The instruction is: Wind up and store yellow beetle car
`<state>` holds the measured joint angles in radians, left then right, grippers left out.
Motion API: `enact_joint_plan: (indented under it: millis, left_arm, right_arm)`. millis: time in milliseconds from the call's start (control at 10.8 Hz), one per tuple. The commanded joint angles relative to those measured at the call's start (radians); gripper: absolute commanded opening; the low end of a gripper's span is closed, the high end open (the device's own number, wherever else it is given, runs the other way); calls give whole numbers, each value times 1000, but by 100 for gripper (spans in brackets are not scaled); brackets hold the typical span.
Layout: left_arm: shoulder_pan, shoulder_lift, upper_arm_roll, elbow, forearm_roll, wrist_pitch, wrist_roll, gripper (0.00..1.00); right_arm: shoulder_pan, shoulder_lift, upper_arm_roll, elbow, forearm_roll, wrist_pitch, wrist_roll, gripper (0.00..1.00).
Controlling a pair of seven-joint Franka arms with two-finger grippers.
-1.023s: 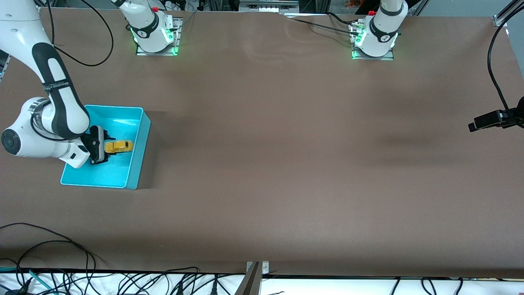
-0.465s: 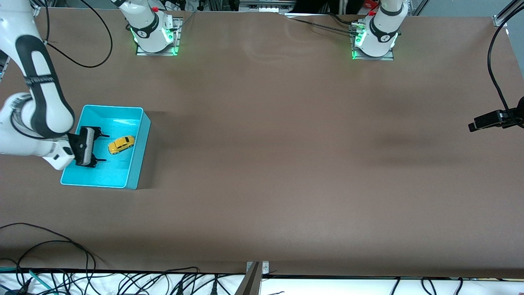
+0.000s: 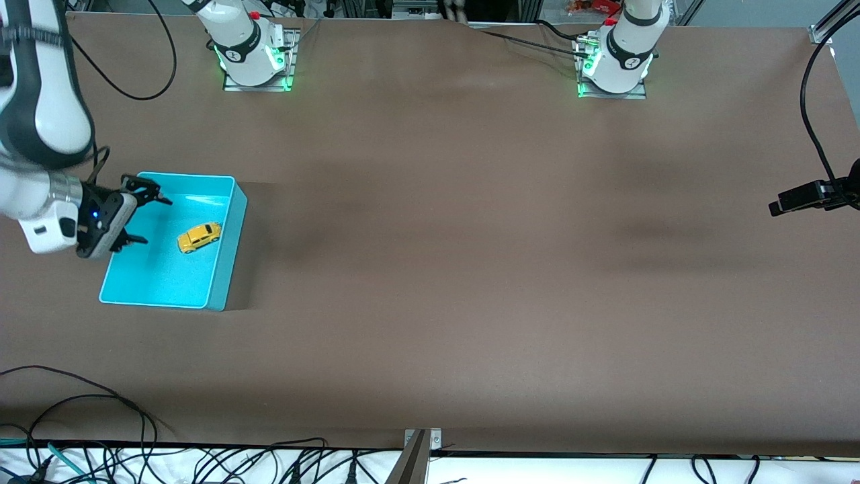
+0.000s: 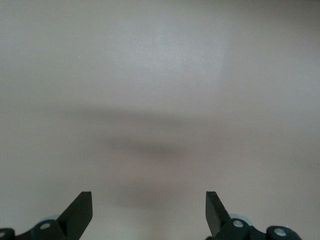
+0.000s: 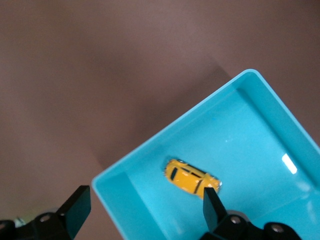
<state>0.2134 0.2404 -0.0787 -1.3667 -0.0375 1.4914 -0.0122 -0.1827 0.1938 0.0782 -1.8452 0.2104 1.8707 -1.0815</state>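
brown matte table top [image 3: 470,269] fills the view, soft shadow patches across it; black cables [image 3: 168,464] tangled on a white strip along the camera-side edge; metal framing [image 3: 430,8] along the base-side edge; lighting diffuse, even

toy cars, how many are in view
1: the yellow beetle car sits in the turquoise bin at the right arm's end of the table. None hidden, as far as shows.

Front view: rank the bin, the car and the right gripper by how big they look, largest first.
1. bin
2. right gripper, open above the bin's edge; it is raised closer to the camera, so it looks bigger than it is
3. car, lying in the bin
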Motion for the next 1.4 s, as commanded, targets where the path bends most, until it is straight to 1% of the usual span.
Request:
enact_joint_plan:
  millis: [0,93,186,372,651,744,837,930,1023,1302]
  left_arm:
    - [1,-20,4,-19,-21,7,9,100]
    - [1,-20,5,-19,-21,7,9,100]
    - [1,-20,5,-19,-21,7,11,100]
    - [3,-20,3,-19,-21,9,12,100]
    - [4,-20,4,-19,-21,9,14,100]
    - [4,-21,3,-19,-21,9,14,100]
    - [4,-20,3,-17,-21,9,15,100]
    - [4,-20,5,-18,-21,7,15,100]
    - [4,-21,4,-19,-21,9,15,100]
    - [6,-21,5,-19,-21,7,15,100]
  right_arm:
    - [113,-196,-9,-81,-31,-28,517,100]
    - [135,-245,-8,-101,-40,-30,657,100]
    - [155,-290,-9,-117,-51,-30,746,100]
    - [169,-315,-9,-106,-98,-30,877,100]
    - [181,-294,-8,-14,-212,-30,994,100]
    - [181,-286,-9,16,-209,-27,990,100]
    - [180,-258,-9,64,-212,-25,999,100]
    - [175,-208,-9,140,-213,-36,990,100]
    - [173,-192,-12,179,-213,-56,993,100]
    - [172,-192,-26,185,-207,-58,1002,100]
